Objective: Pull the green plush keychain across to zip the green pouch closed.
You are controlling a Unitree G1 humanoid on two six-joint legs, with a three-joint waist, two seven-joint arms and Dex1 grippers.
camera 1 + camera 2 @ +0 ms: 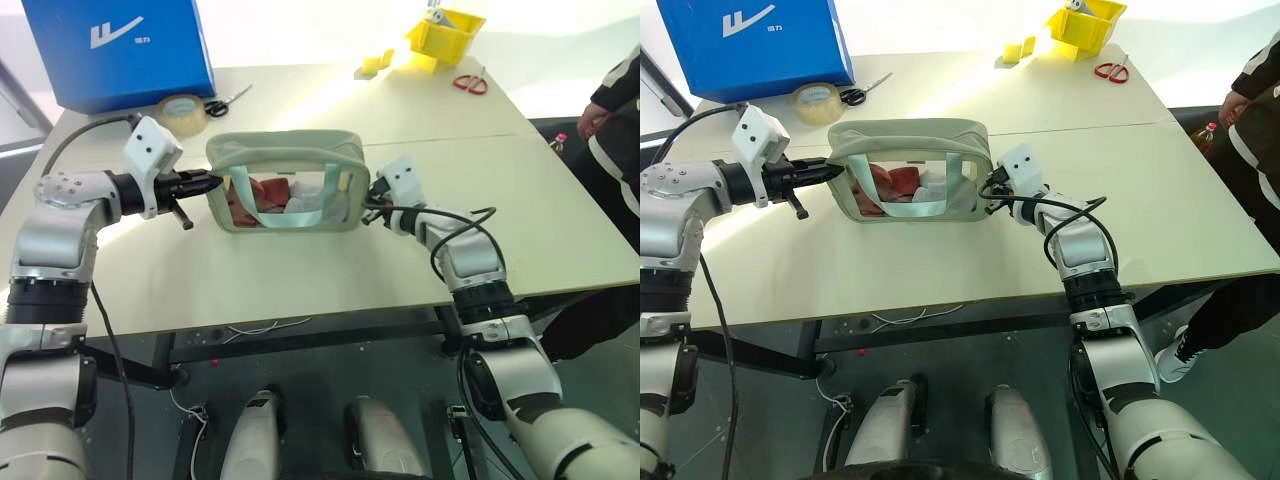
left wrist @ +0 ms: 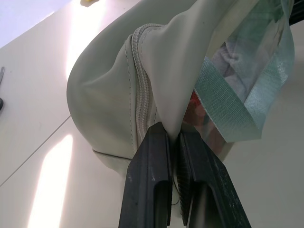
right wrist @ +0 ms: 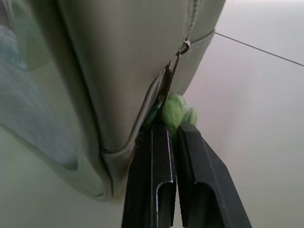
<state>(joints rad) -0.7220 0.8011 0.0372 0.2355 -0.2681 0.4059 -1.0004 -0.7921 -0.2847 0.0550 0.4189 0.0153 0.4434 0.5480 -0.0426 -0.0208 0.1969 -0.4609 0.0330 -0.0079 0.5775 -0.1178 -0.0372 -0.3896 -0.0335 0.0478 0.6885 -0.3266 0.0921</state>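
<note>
Right gripper: black fingers closed together on the green plush keychain, whose fuzzy lime tuft bulges out just above the fingertips in the right wrist view.
Left gripper: fingers pinched shut on a fold of fabric at the opposite end of the green pouch, right beside the zipper track.
Pouch position: centre of the left eye view, standing on the pale table, clear panel and mint straps facing the camera, red and white contents visible inside.
Long axis: the pouch and its zipper run left to right across the frame, from one gripper to the other.
Keychain position: at the right-hand end of the pouch, low on the end wall where the zipper curves down, touching the fabric.
Key relation: the keychain lies at the right gripper's own tips, so the right arm is the nearer one; the left gripper sits at the far end as an anchor.
Judged stage: the top looks closed along its length, so little travel seems to remain, and any further pull would run down and away from the left gripper.
</note>
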